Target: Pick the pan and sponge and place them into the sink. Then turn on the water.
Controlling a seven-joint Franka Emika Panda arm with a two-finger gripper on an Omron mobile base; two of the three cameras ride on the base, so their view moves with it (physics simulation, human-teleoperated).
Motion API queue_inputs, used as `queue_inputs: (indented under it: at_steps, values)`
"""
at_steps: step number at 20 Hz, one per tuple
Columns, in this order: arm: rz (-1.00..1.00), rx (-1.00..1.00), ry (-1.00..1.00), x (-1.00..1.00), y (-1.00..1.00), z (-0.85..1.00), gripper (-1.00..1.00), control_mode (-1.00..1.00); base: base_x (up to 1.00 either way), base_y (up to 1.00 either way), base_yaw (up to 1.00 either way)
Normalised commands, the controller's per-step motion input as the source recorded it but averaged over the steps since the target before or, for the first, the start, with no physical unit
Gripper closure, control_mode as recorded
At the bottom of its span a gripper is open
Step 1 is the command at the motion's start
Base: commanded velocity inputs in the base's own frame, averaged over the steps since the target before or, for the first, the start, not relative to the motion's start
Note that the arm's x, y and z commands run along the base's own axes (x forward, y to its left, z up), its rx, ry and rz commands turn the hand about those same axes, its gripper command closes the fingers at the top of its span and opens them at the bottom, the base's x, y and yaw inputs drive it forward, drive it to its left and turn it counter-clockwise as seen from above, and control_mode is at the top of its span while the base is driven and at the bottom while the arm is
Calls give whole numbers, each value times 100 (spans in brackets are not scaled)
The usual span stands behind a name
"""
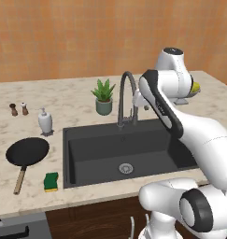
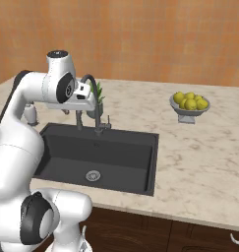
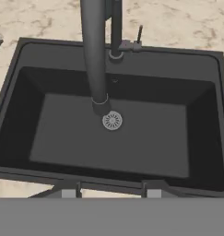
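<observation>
Pan (image 1: 27, 151): lies flat on the bench (image 1: 77, 100) at 9 o'clock of the sink (image 1: 87, 158), wooden handle toward the front edge; we judge it not yet picked.
Sponge (image 1: 51, 181): green side up, just beside the sink's front left corner, near the handle's end.
Sink: holds nothing but its drain (image 3: 112, 120).
Faucet (image 1: 126, 95): arches from 12 o'clock of the basin; no stream, so water is off.
Pincer (image 3: 111, 192): we find it high above the basin, looking down past the spout; tips part apart, nothing between them.
Judgement: both pickups remain; the arm must swing toward 9 o'clock.
</observation>
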Motion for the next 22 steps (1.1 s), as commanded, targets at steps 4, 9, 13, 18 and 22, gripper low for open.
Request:
queue_inputs:
  at_steps: [4,9,13,18,22]
  values:
    - [-4,-5,4,-4,36,-14,-100,-100,0,0,0]
    - [-11,-12,9,-4,100,-23,-100,-100,0,0,0]
    - [-6,-3,17,0,99,-6,-100,-100,0,0,0]
    - [-1,-2,15,0,87,-10,-100,-100,0,0,0]
    - [0,0,8,1,64,-31,-100,-100,0,0,0]
